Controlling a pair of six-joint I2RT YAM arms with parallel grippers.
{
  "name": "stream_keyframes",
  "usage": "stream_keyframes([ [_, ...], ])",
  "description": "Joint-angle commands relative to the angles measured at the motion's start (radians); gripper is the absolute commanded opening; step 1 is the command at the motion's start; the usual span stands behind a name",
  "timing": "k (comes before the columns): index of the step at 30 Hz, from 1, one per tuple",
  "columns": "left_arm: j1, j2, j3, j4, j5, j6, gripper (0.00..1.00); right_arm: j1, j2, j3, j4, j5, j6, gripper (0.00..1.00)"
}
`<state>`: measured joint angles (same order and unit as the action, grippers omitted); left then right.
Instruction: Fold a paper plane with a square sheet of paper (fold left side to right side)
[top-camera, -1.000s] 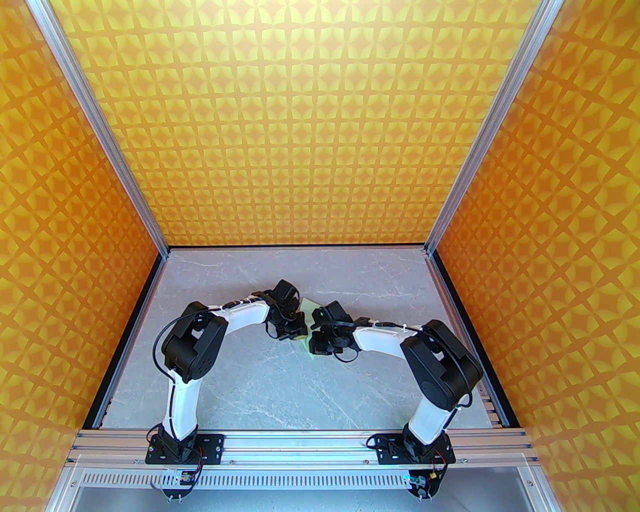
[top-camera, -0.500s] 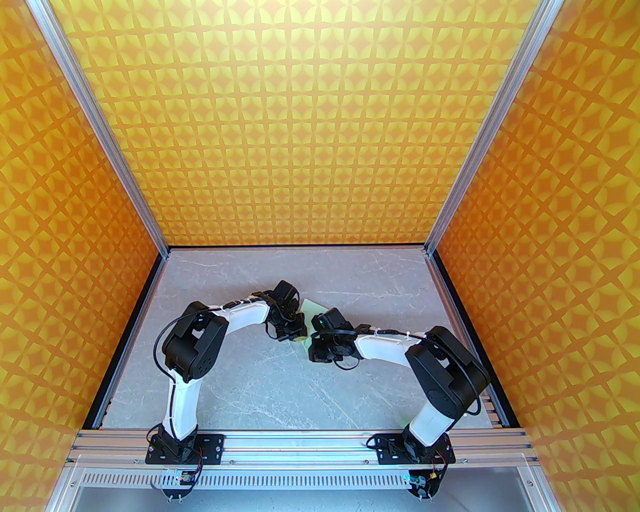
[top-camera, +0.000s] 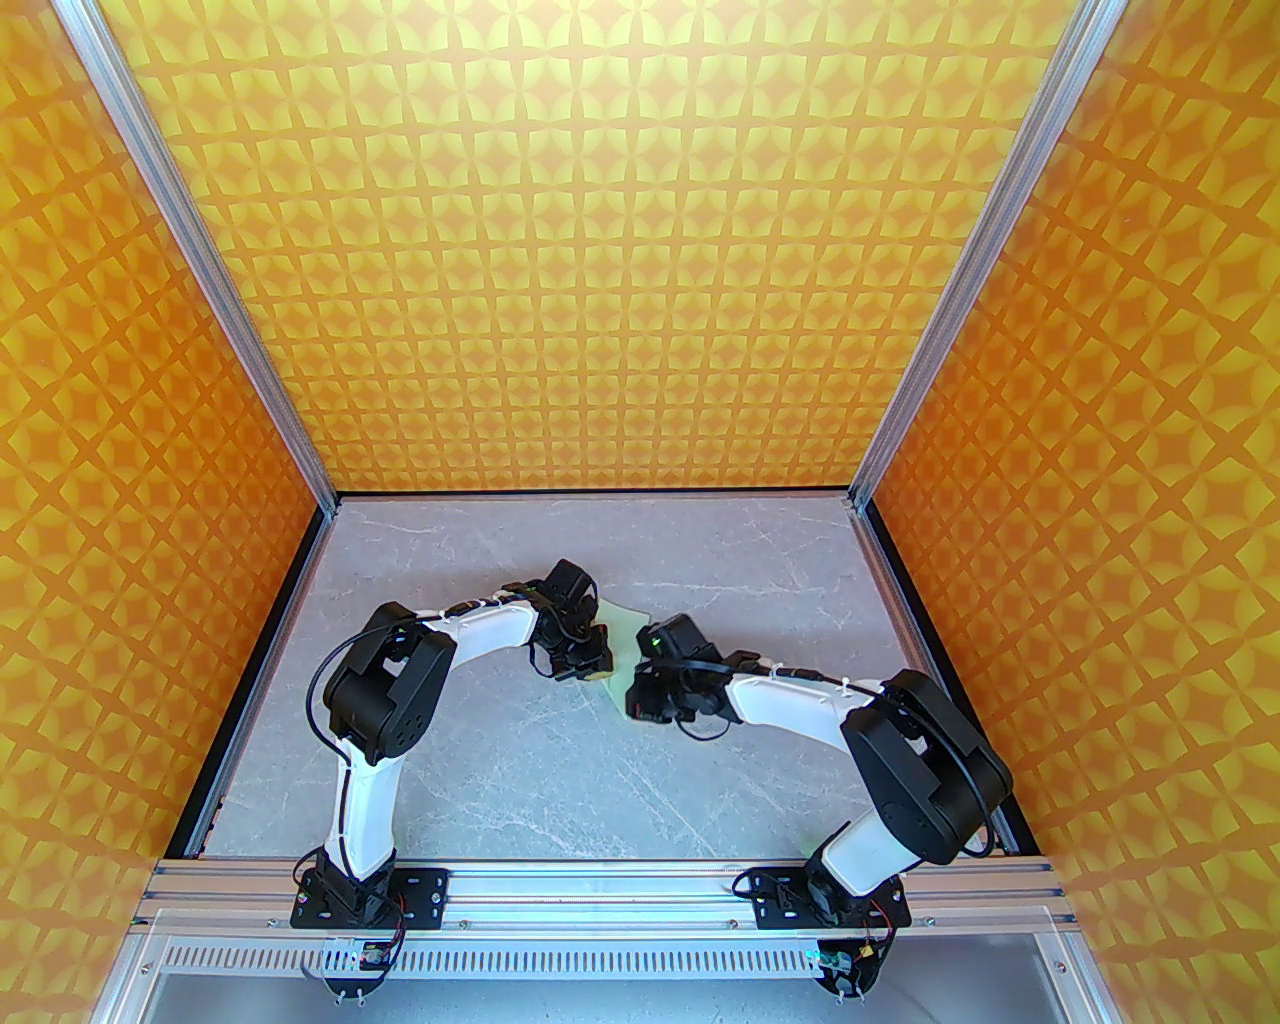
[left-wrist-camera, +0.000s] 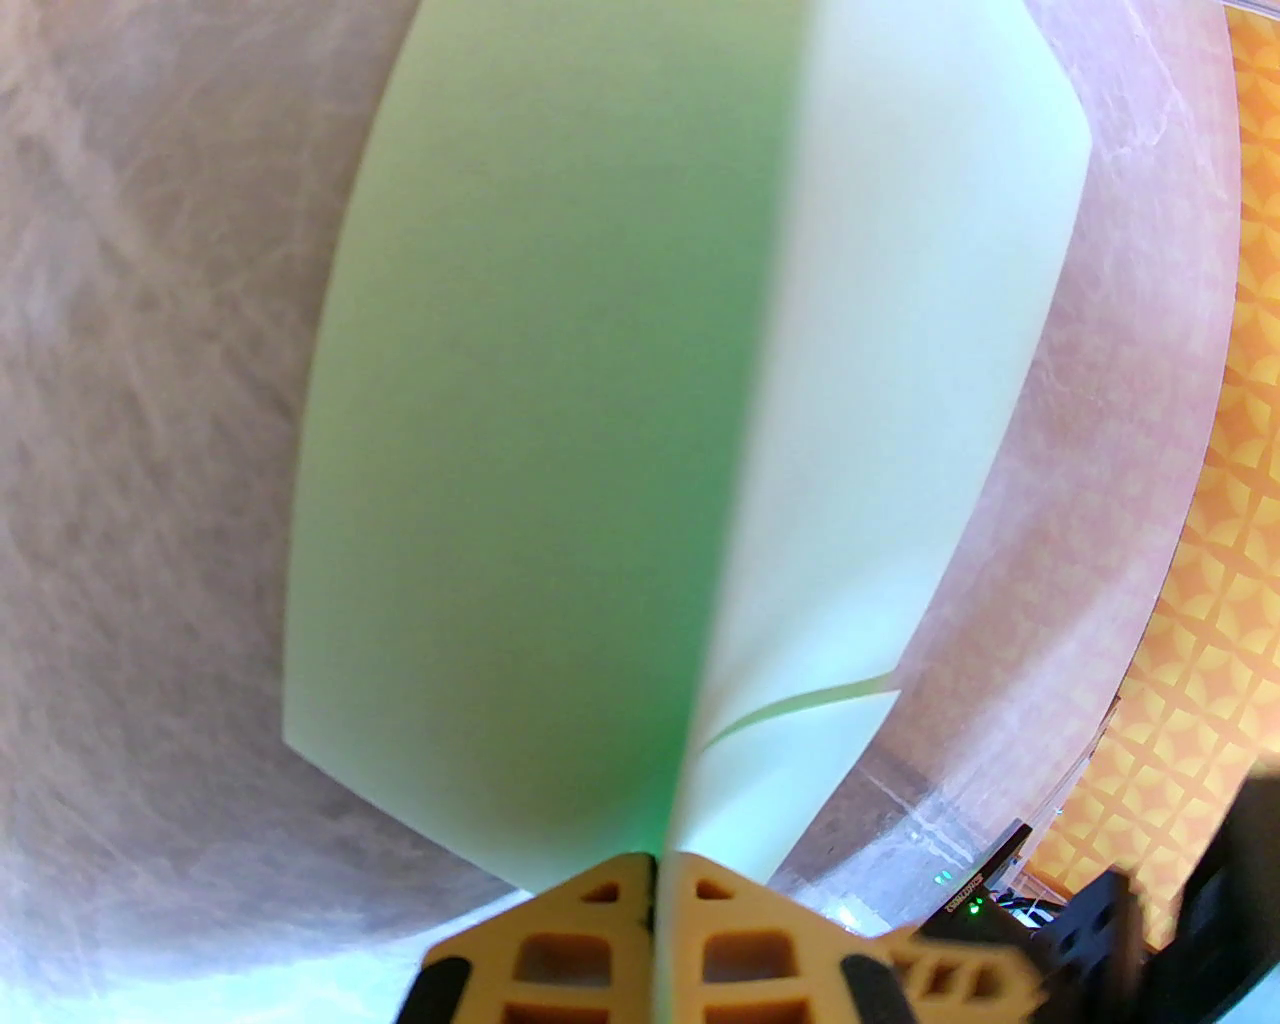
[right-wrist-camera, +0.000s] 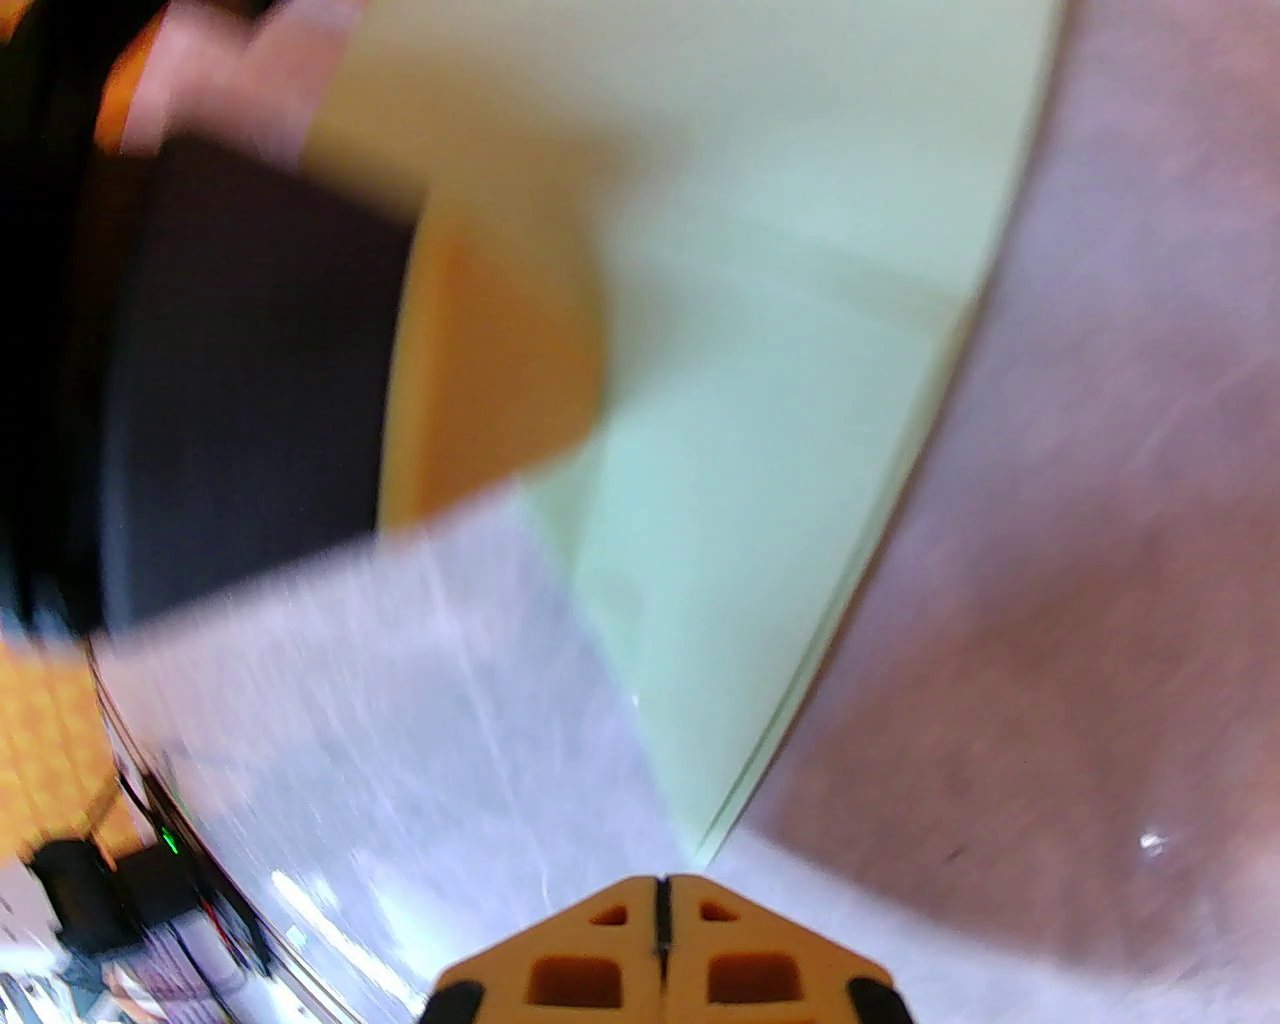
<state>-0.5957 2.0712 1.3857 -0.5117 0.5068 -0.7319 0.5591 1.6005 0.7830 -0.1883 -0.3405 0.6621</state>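
Tabletop (top-camera: 500, 780) holds paper (left-wrist-camera: 560, 400), half-hidden overhead, seemingly pinched by left tool (left-wrist-camera: 655, 868) close-up.

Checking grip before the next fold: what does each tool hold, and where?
The left tool pinches the paper at its near edge, on the crease. The right tool is shut, apparently on nothing, beside the paper's corner.
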Motion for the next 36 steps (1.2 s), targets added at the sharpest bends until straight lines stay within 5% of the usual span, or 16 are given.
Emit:
stream_keyframes([
  [1,0.004,-0.032,-0.023,-0.005,-0.012,0.02,0.0,-0.044,0.015,-0.004,0.101,-0.024,0.071,0.03],
  [30,0.004,-0.028,-0.005,-0.016,-0.011,0.025,0.0,-0.084,0.207,0.053,0.168,-0.034,0.078,0.04],
  [36,0.013,-0.058,-0.006,-0.026,-0.013,0.035,0.19,-0.084,0.213,0.038,0.165,-0.023,0.074,0.04],
])
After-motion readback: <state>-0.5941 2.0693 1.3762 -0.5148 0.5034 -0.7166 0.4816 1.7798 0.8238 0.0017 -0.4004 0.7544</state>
